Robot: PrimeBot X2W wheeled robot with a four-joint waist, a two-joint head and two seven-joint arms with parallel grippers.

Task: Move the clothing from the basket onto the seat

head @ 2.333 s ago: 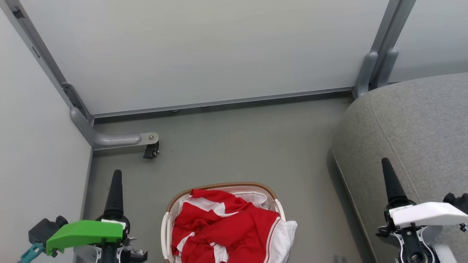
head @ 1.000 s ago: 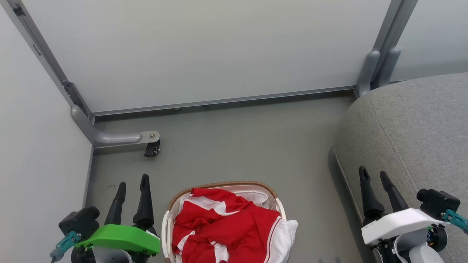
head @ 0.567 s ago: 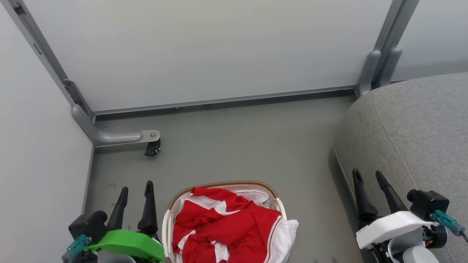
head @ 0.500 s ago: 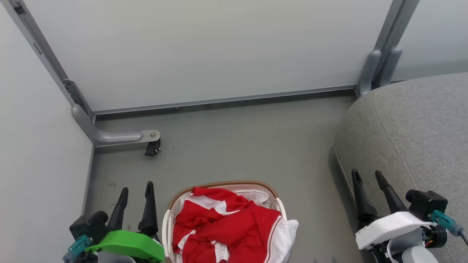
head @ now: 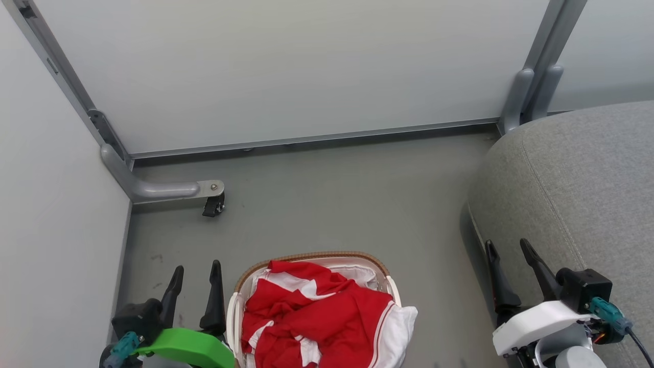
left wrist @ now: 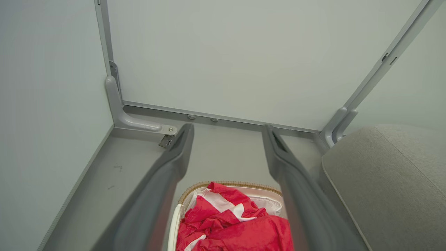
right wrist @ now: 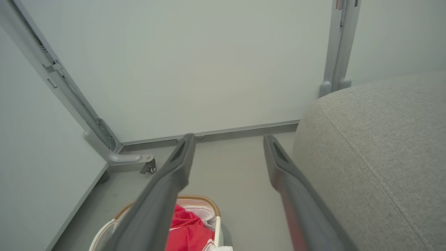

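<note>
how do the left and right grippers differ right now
The left gripper carries a green cover; the right gripper carries a white cover. The left gripper hangs over the floor close beside the basket; the right gripper hangs by the edge of the seat, farther from the basket. Shared: both are open, hold nothing, and have two long dark fingers pointing up the head view.
</note>
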